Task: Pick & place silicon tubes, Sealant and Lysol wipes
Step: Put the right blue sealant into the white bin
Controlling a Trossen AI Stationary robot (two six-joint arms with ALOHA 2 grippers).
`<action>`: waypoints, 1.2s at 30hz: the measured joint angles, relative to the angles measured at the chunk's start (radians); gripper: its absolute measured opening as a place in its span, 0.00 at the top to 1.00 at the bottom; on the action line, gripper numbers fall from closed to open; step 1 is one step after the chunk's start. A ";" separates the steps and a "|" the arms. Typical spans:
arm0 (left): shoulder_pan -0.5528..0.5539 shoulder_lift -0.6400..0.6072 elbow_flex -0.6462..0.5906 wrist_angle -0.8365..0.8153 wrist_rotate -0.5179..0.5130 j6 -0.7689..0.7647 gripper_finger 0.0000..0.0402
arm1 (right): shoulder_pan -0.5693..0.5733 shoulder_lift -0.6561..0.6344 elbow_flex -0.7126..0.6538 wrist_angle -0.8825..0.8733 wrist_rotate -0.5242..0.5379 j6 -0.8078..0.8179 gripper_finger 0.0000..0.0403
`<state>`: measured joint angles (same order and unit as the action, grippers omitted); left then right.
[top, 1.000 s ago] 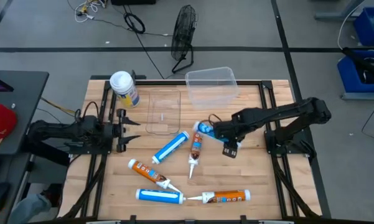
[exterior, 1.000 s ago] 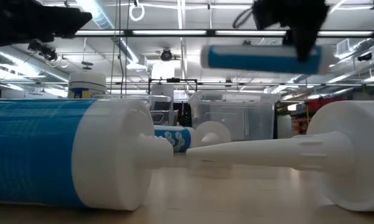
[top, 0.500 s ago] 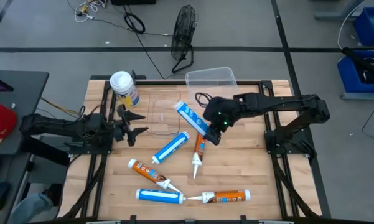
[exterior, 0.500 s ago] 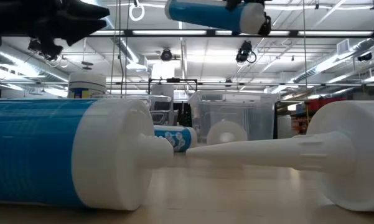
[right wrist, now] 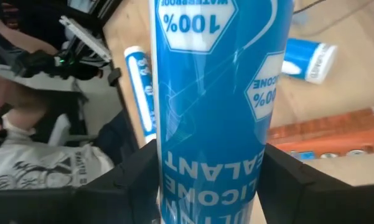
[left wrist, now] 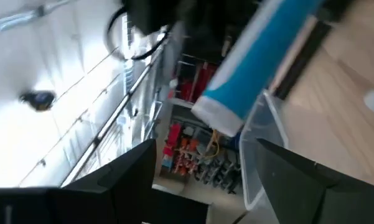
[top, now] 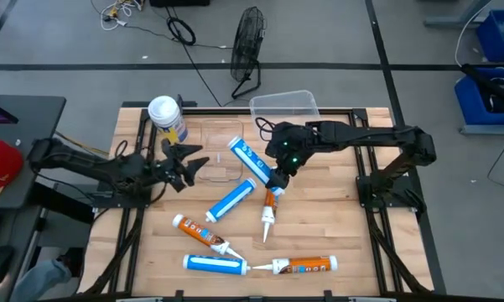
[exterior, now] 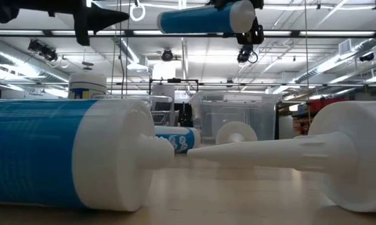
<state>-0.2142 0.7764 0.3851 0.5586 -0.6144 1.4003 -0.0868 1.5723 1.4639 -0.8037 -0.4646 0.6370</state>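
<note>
"Blue silicone tube [top: 252, 162] up off the table, clamped across its body by the right gripper [top: 277, 176], one finger on each side."

"Lying which way?"

"Slanted in the high view: capped end toward the far left, other end back under the right wrist. Hanging over the near-right corner of the clear flat tray [top: 211, 134], roughly level in the low view."

"And the left gripper [top: 193, 164]?"

"Fingers spread apart, nothing between them. Raised above the wood, aimed across the tray toward the tube's free end, close but not touching. Nearer to that end than to anything else on the table."

"So a hand-over?"

"Probably, or a set-down in the tray; hard to say. Either way, hinges on that free end facing the left fingers, long axis at a steep angle to their reach."

"Arm poses?"

"Right arm stretched far in from its side, wrist turned down and toward the middle. Left arm reaching in high from its own side, forearm nearly flat."

"Rest of the task's things?"

"Lysol wipes [top: 168, 120] upright at the far-left corner, well behind the left gripper. Clear bin [top: 306, 107] at the far edge, looks empty. Another blue tube [top: 231, 200] lying just near of the held one."
</note>
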 joint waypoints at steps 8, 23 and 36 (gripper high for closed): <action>0.002 0.162 0.044 -0.033 -0.105 0.180 0.32 | -0.021 0.002 0.000 0.024 -0.051 0.036 0.47; -0.003 0.245 0.046 0.085 -0.117 0.265 0.45 | -0.023 0.002 0.000 0.057 -0.079 0.068 0.47; 0.037 0.244 0.088 0.094 -0.079 0.155 0.29 | -0.029 0.034 0.000 0.124 -0.128 0.122 0.47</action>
<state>-0.1768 1.0208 0.4728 0.6530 -0.6939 1.5550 -0.1158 1.6066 1.4639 -0.6797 -0.5924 0.7591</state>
